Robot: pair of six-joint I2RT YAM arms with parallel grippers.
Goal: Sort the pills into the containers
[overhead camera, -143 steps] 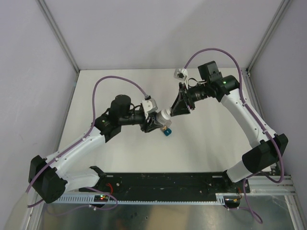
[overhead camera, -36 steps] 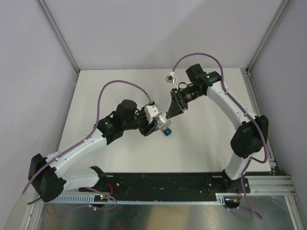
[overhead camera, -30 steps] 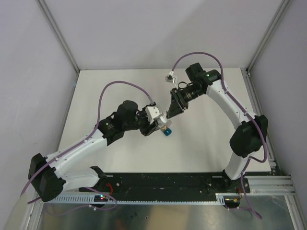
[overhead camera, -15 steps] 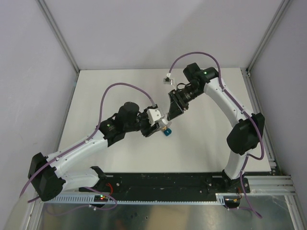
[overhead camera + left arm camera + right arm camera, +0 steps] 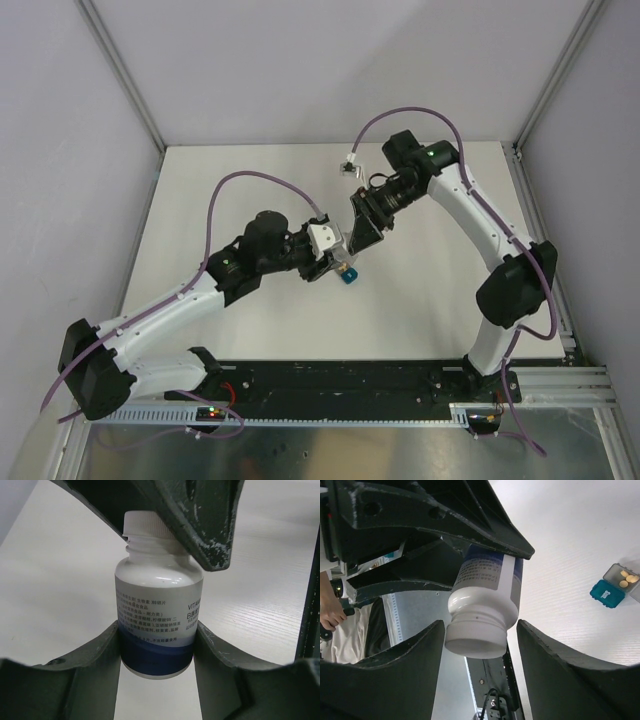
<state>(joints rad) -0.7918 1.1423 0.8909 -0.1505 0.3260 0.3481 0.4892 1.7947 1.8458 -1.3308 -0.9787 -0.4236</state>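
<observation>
Above mid-table, the left gripper [image 5: 156, 632] clamps the white bottle [image 5: 157, 590] while the right gripper [image 5: 480, 630] straddles its cap [image 5: 476, 639], fingers slightly apart; uncapping seems in hand, needing a firm close-and-twist next, the containers [image 5: 614, 587] lying on the table [image 5: 250, 180] below.

Lab cell, white table [image 5: 430, 300], framed grey walls [image 5: 330, 70]

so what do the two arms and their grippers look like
The left arm and right arm have white links, black joints, a looping purple cable and a green light each. The left gripper and right gripper have dark, scuffed plastic fingers.
</observation>
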